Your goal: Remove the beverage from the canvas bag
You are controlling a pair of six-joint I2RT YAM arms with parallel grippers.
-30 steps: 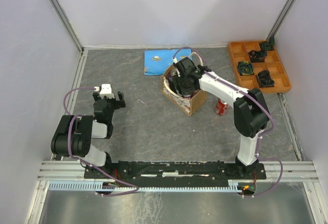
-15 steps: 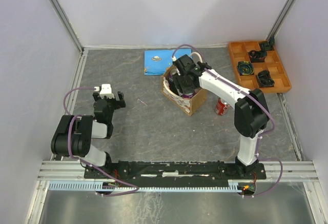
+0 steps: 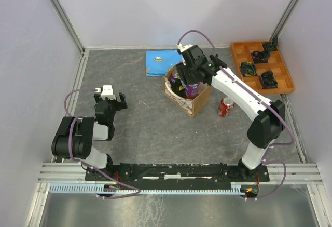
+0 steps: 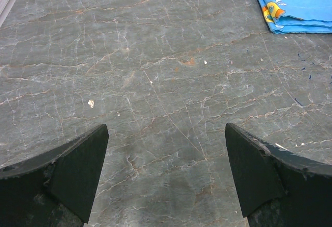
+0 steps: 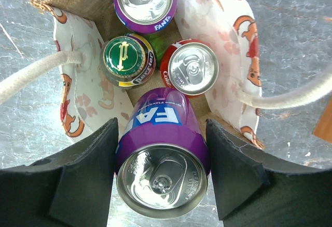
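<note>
Purple aluminium can [image 5: 162, 159]: gripped by right fingers [image 5: 78, 185] above tan canvas bag [image 5: 228, 45].
Bag interior: three more cans [image 5: 189, 68], clearest in right wrist view.
Left fingers [image 4: 67, 170]: spread over grey tabletop [image 4: 155, 55].

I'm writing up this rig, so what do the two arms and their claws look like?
The right arm has white links with black joints; the left arm looks mostly black. A purple cable loops along each. Claw fingers are plain black wedges.
</note>
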